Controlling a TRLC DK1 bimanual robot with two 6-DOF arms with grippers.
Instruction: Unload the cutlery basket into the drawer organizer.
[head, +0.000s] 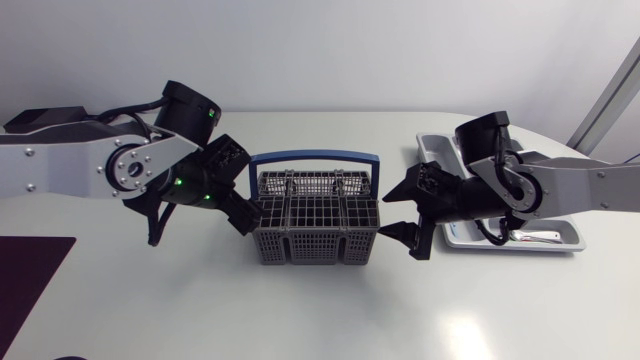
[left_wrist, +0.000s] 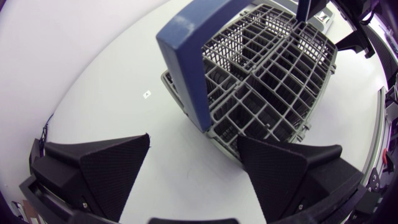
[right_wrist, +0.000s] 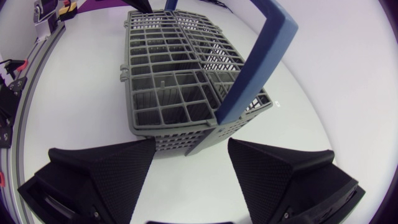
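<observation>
Overhead head view; wrist views close on basket (head: 315, 248) from opposite ends.

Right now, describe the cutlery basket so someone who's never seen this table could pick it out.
On the white table, look at the middle, between the left end effector and the right end effector. The cutlery basket is the dark grey lattice box there. Its arched blue handle sets it apart from the low white drawer organizer farther right in the head view.
</observation>
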